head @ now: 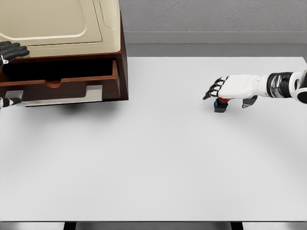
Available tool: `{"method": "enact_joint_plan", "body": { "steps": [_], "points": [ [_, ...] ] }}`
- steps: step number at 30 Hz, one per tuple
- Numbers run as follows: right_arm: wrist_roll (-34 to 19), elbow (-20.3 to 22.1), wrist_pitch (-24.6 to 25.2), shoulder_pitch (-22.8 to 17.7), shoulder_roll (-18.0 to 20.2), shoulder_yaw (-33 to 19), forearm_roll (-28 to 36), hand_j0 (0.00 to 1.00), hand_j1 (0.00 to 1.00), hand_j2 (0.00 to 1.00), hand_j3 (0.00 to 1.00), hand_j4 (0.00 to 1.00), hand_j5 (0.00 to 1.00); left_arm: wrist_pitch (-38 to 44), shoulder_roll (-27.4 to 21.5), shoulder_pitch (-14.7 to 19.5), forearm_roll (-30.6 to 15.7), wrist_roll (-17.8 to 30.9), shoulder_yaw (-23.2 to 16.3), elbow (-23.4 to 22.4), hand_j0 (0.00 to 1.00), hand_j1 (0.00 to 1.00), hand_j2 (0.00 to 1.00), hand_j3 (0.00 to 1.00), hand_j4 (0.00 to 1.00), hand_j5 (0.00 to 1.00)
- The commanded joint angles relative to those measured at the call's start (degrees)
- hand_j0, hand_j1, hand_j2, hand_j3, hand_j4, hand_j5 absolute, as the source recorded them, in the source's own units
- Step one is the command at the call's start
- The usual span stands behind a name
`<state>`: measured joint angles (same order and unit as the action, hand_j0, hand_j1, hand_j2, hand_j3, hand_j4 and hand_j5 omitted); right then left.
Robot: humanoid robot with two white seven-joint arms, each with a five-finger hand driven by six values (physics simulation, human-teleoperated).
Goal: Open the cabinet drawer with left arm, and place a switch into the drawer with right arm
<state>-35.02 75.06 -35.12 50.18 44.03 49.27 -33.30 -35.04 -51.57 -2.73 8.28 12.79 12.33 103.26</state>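
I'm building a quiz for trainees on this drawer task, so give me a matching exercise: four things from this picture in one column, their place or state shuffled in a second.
1. drawer
2. switch
3. right hand
4. left hand

A. at the picture's left edge, beside the cabinet
B. pulled open
C. on the table, under a hand
D. fingers spread above a small object

Pairs: 1-B, 2-C, 3-D, 4-A

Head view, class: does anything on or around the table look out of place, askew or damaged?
Nothing stands out. The cabinet sits square with its drawer pulled open, and the small switch lies on the white table under the right hand.
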Motion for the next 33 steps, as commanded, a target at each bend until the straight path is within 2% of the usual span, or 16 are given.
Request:
{"method": "enact_joint_plan", "body": {
  "steps": [1, 4, 8, 13, 16, 25, 28, 33],
  "points": [
    [0.0, 0.0, 0.1, 0.0, -0.1, 0.0, 0.2, 0.99, 0.99, 0.99, 0.99, 0.99, 0.99, 0.0, 0.1, 0.4, -0.3, 0.0, -3.3, 0.0, 1.00, 1.00, 1.00, 1.00, 1.00, 1.00],
    [0.0, 0.0, 0.1, -0.1, 0.0, 0.0, 0.2, 0.90, 0.90, 0.90, 0.90, 0.90, 0.90, 0.0, 0.2, 4.6, -0.2, 0.2, -8.5, 0.0, 1.00, 1.00, 1.00, 1.00, 1.00, 1.00],
    [0.0, -0.2, 0.1, -0.3, -0.1, 0.0, 0.2, 0.86, 0.86, 0.86, 0.86, 0.86, 0.86, 0.0, 0.5, 6.8, 0.0, 0.6, -13.1, 0.0, 1.00, 1.00, 1.00, 1.00, 1.00, 1.00],
    [0.0, -0.6, 0.1, -0.6, 0.0, -0.1, -0.3, 0.88, 0.88, 0.88, 0.88, 0.88, 0.88, 0.0, 3.1, 6.9, 0.1, 0.7, -12.9, -0.1, 1.00, 1.00, 1.00, 1.00, 1.00, 1.00],
    [0.0, -0.2, 0.1, -0.5, -0.1, -0.1, -0.3, 0.89, 0.89, 0.89, 0.89, 0.89, 0.89, 0.0, 7.4, 6.6, 0.0, 0.6, -11.4, -0.1, 1.00, 1.00, 1.00, 1.00, 1.00, 1.00],
    [0.0, -0.2, 0.1, -0.5, 0.0, -0.1, -0.2, 0.90, 0.90, 0.90, 0.90, 0.90, 0.90, 0.0, 8.6, 5.3, -0.6, 1.5, -10.5, -0.1, 1.00, 1.00, 1.00, 1.00, 1.00, 1.00],
    [0.0, -0.1, 0.1, -0.5, 0.0, -0.1, -0.2, 0.82, 0.82, 0.82, 0.82, 0.82, 0.82, 0.0, 10.2, 4.3, -0.6, 2.3, -8.8, -0.1, 1.00, 1.00, 1.00, 1.00, 1.00, 1.00],
    [0.0, 0.0, 0.1, -0.5, 0.0, -0.1, -0.1, 0.80, 0.80, 0.80, 0.80, 0.80, 0.80, 0.0, 11.1, 3.7, -0.7, 2.9, -8.1, -0.1, 1.00, 1.00, 1.00, 1.00, 1.00, 1.00]
  ]
}}
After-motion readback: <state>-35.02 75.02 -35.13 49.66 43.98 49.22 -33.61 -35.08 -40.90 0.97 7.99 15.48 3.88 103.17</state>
